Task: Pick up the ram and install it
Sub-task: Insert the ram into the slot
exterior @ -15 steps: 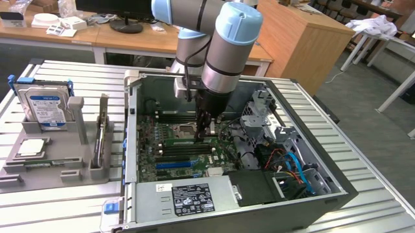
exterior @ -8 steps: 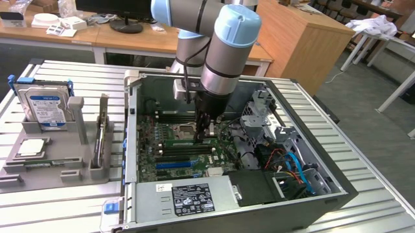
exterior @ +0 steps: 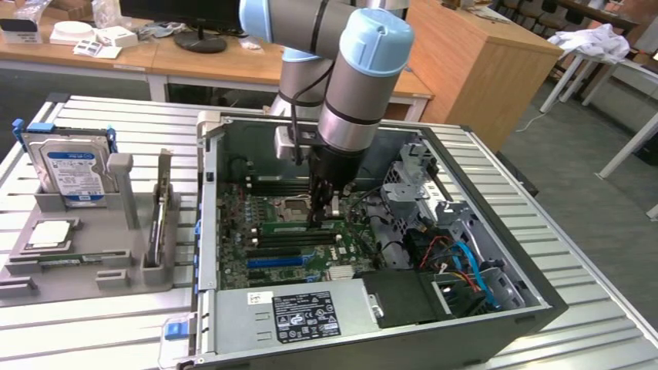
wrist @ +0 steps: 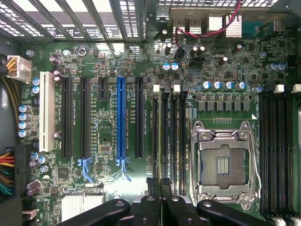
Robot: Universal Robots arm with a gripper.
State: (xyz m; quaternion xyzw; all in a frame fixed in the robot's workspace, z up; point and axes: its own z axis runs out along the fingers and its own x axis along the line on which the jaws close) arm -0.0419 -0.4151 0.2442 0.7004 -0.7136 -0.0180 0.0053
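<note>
The ram (exterior: 300,227) is a thin green stick standing on edge along a black memory slot beside the processor socket (wrist: 225,162). In the wrist view the ram (wrist: 160,132) shows edge-on as a narrow line between the black slots. My gripper (exterior: 325,219) reaches straight down into the open computer case, and its black fingers (wrist: 151,188) are pressed together on the ram's top edge near the middle, so the gripper (wrist: 160,182) is shut on it. I cannot tell whether the stick is fully seated in the slot.
The case walls (exterior: 211,200) ring the motherboard; a drive cage and coloured cables (exterior: 463,262) fill the exterior view's right side, a power supply (exterior: 308,312) the front. On the exterior view's left, a grey holder (exterior: 92,254) carries a blue-labelled hard drive (exterior: 70,166) and a square chip (exterior: 49,235).
</note>
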